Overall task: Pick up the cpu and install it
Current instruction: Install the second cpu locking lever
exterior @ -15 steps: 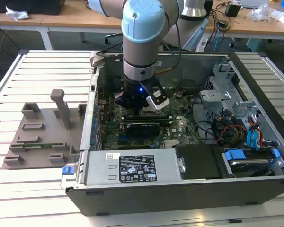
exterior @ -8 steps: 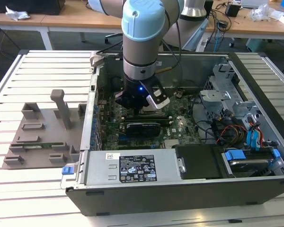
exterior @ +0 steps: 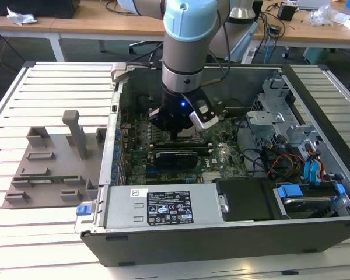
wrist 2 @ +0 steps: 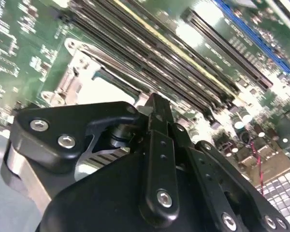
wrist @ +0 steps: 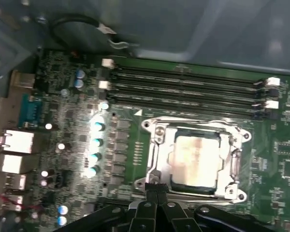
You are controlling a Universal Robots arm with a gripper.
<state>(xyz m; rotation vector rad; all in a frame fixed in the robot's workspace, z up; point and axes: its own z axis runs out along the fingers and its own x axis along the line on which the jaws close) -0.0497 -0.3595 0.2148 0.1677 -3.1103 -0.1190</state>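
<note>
Gripper [wrist: 152, 191] fingers pressed together, empty, base cut off by frame edge, cpu [wrist: 195, 162] lay flat, metal top upward, seated inside socket frame [wrist: 193, 159] on motherboard [wrist: 67, 96], just beside fingertips.

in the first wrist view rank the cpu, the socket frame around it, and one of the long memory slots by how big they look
1. Memory slot, the longest.
2. Socket frame.
3. CPU, sitting inside the frame.
Slot against frame is unsure: the slot is longer but far thinner.

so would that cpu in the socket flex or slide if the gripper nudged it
The cpu probably stays stiff: its top is a flat metal plate. It likely won't slide, since the socket frame rings it. The gripper sits at its edge; fragility can't be judged.
</note>
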